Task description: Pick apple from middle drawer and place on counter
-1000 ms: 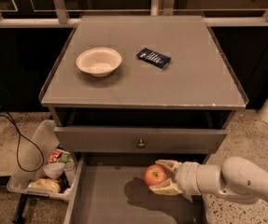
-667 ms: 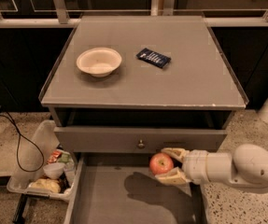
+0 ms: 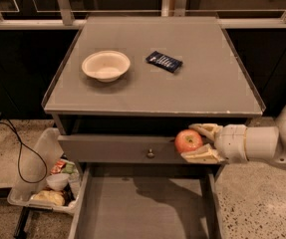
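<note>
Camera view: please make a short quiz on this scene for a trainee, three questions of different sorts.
1. True or false: the apple rests on the floor of the middle drawer.
2. What stands on the counter? A) white bowl and dark packet B) only a cup C) the apple
3. The end effector, right of the knob, below the counter's front edge, is shut on ___.
Key: 1 false, it is held above the open drawer; 2 A; 3 the apple.

Dim, warm overhead light; soft sheen on the smooth grey counter (image 3: 207,88). Cream two-finger gripper (image 3: 189,142), clasping the red apple (image 3: 188,139) above the grey middle drawer (image 3: 132,213), shadows its floor.
</note>
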